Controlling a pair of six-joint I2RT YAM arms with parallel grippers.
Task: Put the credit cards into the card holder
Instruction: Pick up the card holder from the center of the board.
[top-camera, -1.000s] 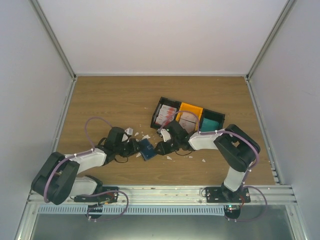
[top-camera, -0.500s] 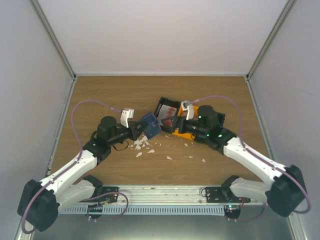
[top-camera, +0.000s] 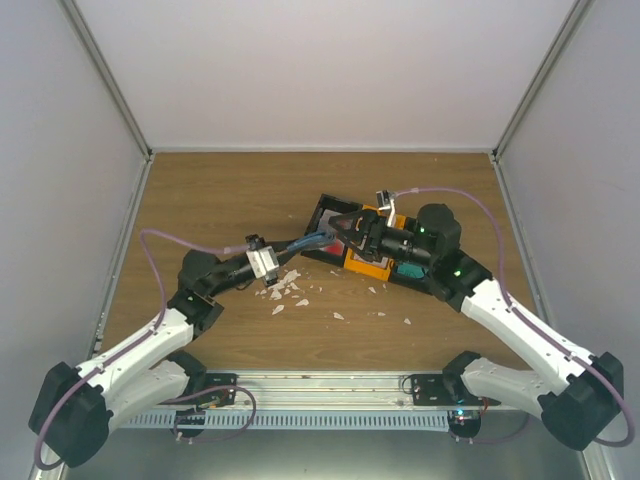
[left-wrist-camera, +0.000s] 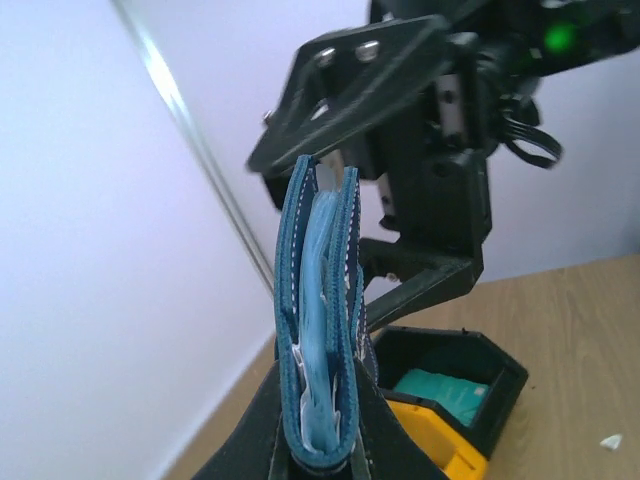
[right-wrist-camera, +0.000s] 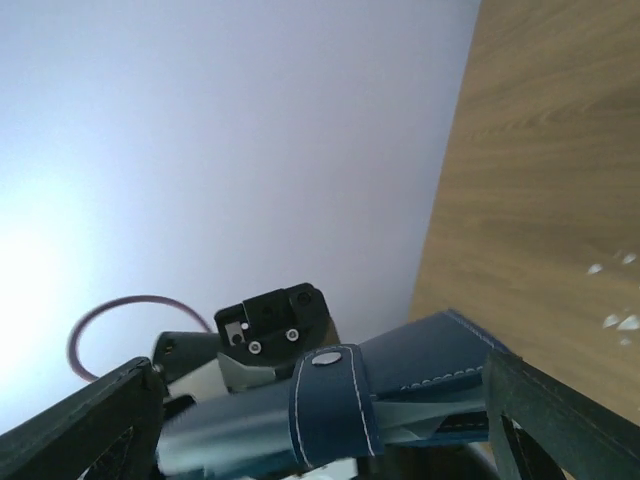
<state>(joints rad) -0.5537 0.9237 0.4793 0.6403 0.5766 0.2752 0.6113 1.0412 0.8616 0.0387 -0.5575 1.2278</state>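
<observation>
The card holder (top-camera: 308, 244) is a dark navy wallet, held above the table by my left gripper (top-camera: 283, 256), which is shut on its near end. In the left wrist view the card holder (left-wrist-camera: 320, 320) stands edge-on between my fingers, with a light blue lining and thin pale edges between its layers. My right gripper (top-camera: 346, 228) is open, its jaws straddling the holder's far end without touching. The right wrist view shows the holder's snap strap (right-wrist-camera: 335, 405) between my wide-apart fingers (right-wrist-camera: 85, 430). I cannot make out any credit cards for certain.
Three small trays stand in a row behind the grippers: a black one (top-camera: 322, 212), an orange one (top-camera: 366, 264) and a black one holding something teal (left-wrist-camera: 445, 390). Torn white scraps (top-camera: 288, 290) lie on the wooden table under the left arm.
Both arms rose from the table and reached out. The left gripper lifted the holder and turned it edge-on. The right gripper opened wide and now straddles the holder's far end.
</observation>
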